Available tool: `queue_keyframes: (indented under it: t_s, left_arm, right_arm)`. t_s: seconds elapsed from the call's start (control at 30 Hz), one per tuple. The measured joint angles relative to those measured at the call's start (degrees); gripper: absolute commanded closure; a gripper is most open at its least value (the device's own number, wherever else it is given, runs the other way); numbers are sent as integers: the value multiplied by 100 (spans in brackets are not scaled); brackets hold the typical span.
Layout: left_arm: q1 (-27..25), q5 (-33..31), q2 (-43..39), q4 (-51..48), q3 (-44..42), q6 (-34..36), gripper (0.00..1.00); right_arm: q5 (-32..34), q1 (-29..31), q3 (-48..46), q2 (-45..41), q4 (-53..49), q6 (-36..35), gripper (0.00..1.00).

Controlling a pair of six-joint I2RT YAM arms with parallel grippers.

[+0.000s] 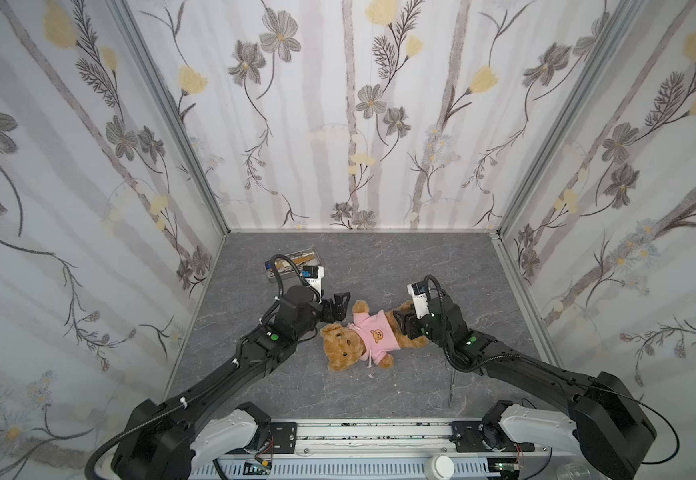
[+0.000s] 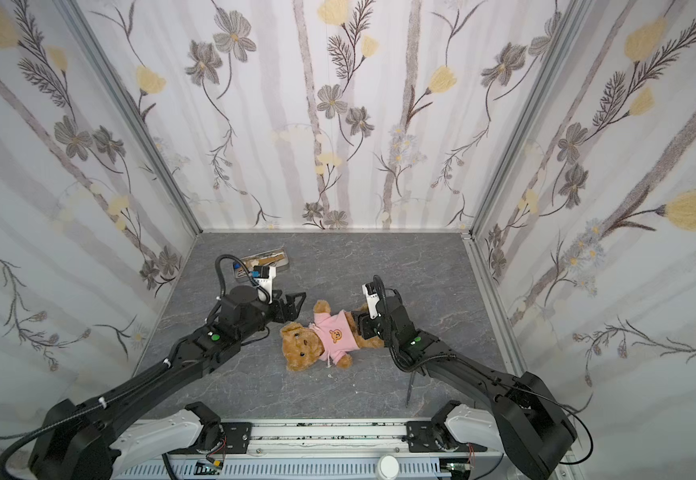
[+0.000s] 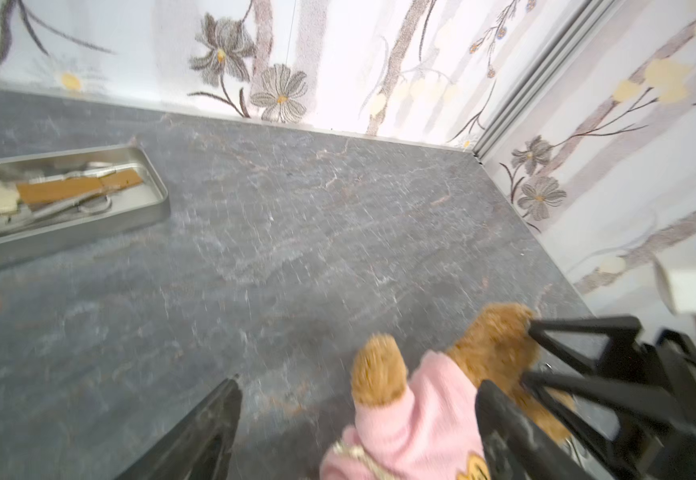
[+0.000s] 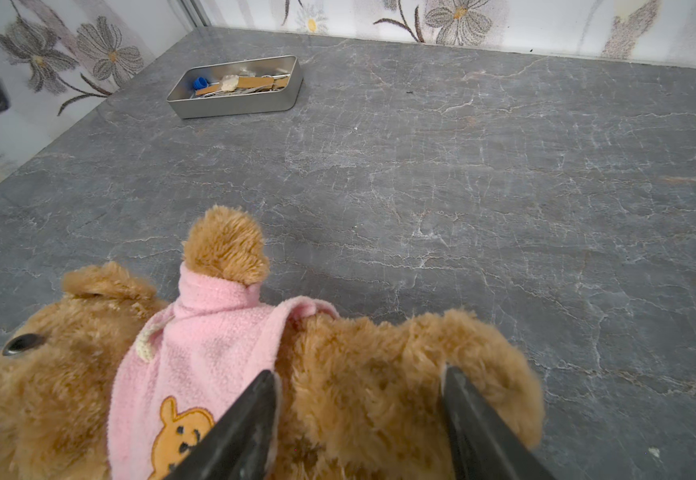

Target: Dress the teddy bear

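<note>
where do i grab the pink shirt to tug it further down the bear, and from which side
Pinch the loose bottom hem of the pink shirt, where it curls up off the belly fur. Come from the leg end, on the right in both top views: the teddy bear lies on its back, head to the left, so the pull runs down the body. The right end effector hovers over the hips there.

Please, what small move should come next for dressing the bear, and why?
Probably the right end effector should take the hem of the pink shirt and pull it toward the legs: both arms of the teddy bear are through the sleeves, but the hem lies bunched above its bare belly.
</note>
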Motion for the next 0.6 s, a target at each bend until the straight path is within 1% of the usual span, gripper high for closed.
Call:
queue_keyframes:
  t_s: [0.1,0.2,0.27,0.33,0.43,0.53,0.6]
  left_arm:
    - [-511,-74,-909,-297,-688,-505,13]
    - [-1001,-177,-1318,-553,-1121,-968,11]
    - [-1263,-249,-1294,-619,-1259,-1180,11]
    - [-1419,-317,-1137,-699,-1325,-1355,10]
    - [-1567,-420,-848,-734,-1342,-1495,8]
    - [-1639,-483,-557,-713,-1342,-1517,7]
    - [-1639,-654,-372,-680,-1338,-1497,7]
  right_arm:
    - [-33,2,42,-330,-302,-61,36]
    - [-175,70,48,-647,-503,-66,36]
    - [-269,177,42,-772,-634,-63,37]
    - [-326,358,-26,-863,-699,-39,39]
    - [-413,562,-243,-852,-682,101,41]
    - [-466,579,-520,-656,-610,273,43]
    - [-490,531,-664,-457,-490,352,46]
